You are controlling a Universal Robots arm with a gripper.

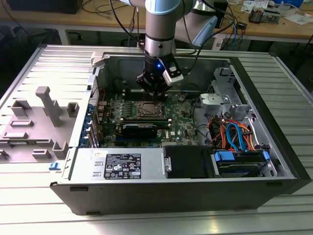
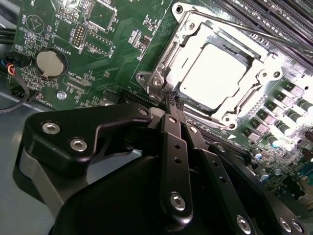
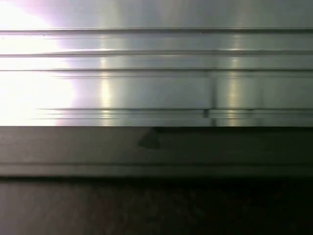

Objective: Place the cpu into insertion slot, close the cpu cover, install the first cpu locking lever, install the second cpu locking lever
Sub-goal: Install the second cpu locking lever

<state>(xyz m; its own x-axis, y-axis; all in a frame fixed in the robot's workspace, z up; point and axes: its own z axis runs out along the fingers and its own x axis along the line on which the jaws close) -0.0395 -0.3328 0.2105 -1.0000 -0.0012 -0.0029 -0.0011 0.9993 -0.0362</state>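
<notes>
Cpu (image 2: 211, 73): seated in the insertion slot, just ahead of the fingertips.
Cpu cover (image 2: 254, 58): down around it — seemingly closed.
Gripper (image 2: 172, 99): pinched narrow, apparently holding nothing.
Levers: can't tell whether latched.

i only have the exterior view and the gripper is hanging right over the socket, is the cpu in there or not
Observer: Yes. In the second wrist view the cpu lies flat with its silvery top up.
Operator: cover up or down
Observer: The cpu cover lies flat, and its window frames the chip.
Operator: where are the tips exactly
Observer: The gripper has its fingertips together at the cover's corner, beside a corner screw. I cannot tell whether they touch it.
</notes>
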